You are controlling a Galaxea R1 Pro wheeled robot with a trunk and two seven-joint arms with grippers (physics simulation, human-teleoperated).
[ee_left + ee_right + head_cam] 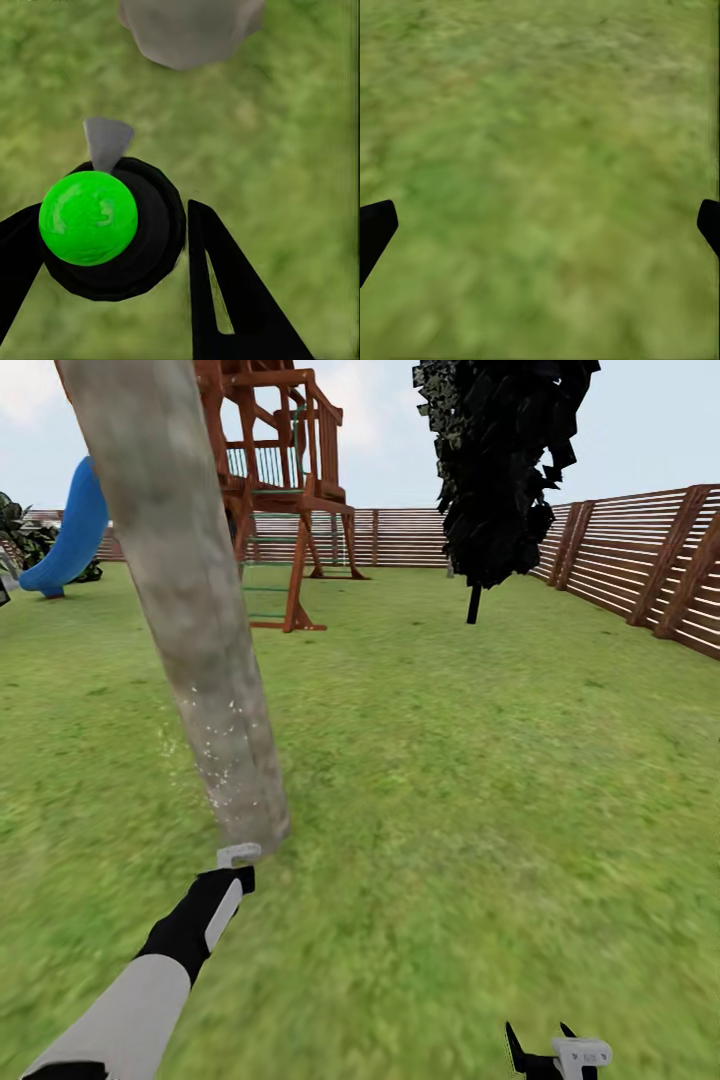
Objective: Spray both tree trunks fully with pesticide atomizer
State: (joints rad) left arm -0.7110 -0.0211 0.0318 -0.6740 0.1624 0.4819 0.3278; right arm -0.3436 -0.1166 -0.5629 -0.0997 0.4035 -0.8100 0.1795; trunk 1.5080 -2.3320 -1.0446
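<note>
My left gripper [112, 244] is shut on the pesticide atomizer [154, 221], a black bottle whose cap looks bright green here, with a grey nozzle [107, 140] aimed at the base of a tree trunk [187, 30]. In the head view that thick, pale mottled tree trunk [190, 600] leans up from the grass, with white specks on its lower part. My left gripper [238, 855] sits right at its foot. Low at the right, my right gripper [542, 1048] stands open over bare grass, its fingertips [375, 229] wide apart.
Lawn [450, 760] lies all around. A dark-leaved tree [500, 460] stands farther back on the right. A wooden play tower [285, 480] with a blue slide [70, 535] is behind the trunk. A brown slat fence [640, 560] closes the right side and the back.
</note>
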